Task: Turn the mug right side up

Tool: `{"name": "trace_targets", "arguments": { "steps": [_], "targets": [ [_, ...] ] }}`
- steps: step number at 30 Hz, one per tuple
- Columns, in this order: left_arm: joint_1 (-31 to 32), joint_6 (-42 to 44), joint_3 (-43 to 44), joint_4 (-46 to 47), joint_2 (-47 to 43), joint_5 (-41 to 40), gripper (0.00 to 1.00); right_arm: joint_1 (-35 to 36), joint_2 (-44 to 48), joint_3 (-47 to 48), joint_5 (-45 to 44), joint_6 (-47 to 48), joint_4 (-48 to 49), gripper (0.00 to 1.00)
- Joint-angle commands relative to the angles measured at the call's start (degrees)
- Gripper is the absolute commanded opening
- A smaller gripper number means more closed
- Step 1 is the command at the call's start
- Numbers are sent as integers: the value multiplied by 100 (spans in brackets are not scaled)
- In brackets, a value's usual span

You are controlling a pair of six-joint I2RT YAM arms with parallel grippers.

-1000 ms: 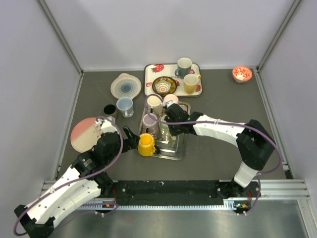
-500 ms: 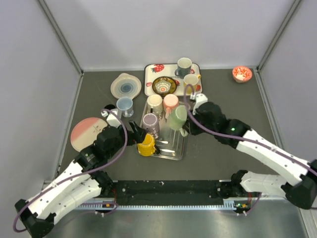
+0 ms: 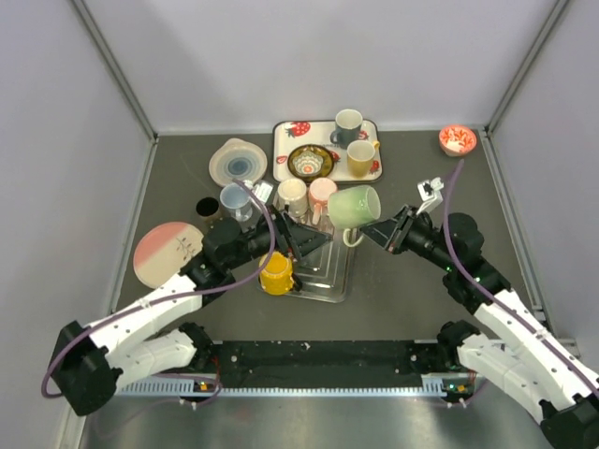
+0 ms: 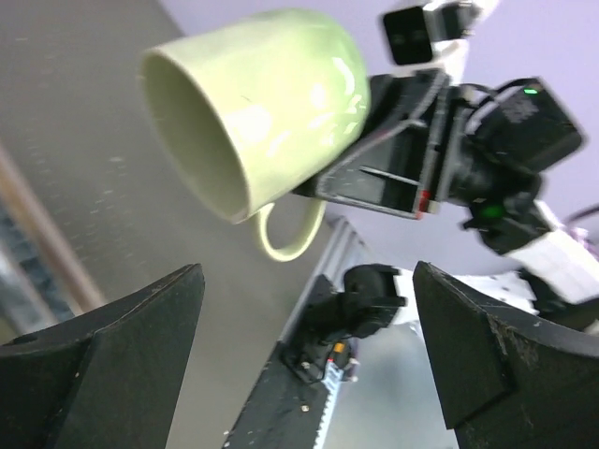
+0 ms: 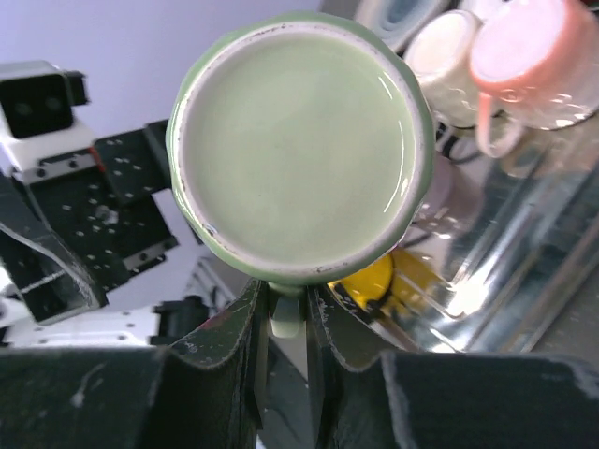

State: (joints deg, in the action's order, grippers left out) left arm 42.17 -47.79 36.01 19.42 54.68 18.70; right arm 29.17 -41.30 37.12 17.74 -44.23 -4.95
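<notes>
The pale green mug hangs in the air above the metal tray, lying on its side with its mouth toward the left. My right gripper is shut on its handle; in the right wrist view the fingers pinch the handle under the mug's base. My left gripper is open and empty over the tray, just left of the mug. In the left wrist view the mug's open mouth faces it, above the spread jaws.
A yellow mug, a cream mug and a pink mug sit on the metal tray. A strawberry tray with mugs and a bowl stands behind. A blue cup, a pink plate and a red bowl lie around.
My right gripper has lifted the green mug off the tray, drawn it right and tipped it onto its side. My left gripper has moved up and right toward the mug's mouth.
</notes>
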Motion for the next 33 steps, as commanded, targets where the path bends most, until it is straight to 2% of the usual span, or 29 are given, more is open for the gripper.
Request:
{"name": "trace_targets", "arguments": {
  "steps": [1, 4, 15, 19, 26, 27, 30, 33],
  "targets": [
    [124, -512, 161, 2125, 454, 942, 97, -394, 307, -292, 898, -1324, 2898, 0],
    [194, -678, 214, 2425, 736, 1153, 94, -587, 307, -627, 1039, -1895, 3481, 0],
    [248, -810, 301, 3022, 1177, 1083, 93, -649, 52, -1049, 1188, -2687, 4967, 0],
    [265, -1065, 407, 3436, 1492, 1030, 90, -649, 8, -1076, 1267, -2714, 5048, 0],
    [344, -1250, 784, 3726, 1897, 1066, 75, -649, 25, -1067, 1434, -2565, 4872, 0],
    [353, -1276, 846, 3744, 1924, 1074, 70, -649, 34, -1076, 1434, -2530, 4846, 0],
    [362, -1320, 934, 3832, 2012, 1048, 63, -649, 34, -1067, 1478, -2468, 4784, 0],
    [371, -1373, 1004, 3894, 2065, 1048, 52, -641, 34, -1076, 1513, -2407, 4714, 0]
  ]
}}
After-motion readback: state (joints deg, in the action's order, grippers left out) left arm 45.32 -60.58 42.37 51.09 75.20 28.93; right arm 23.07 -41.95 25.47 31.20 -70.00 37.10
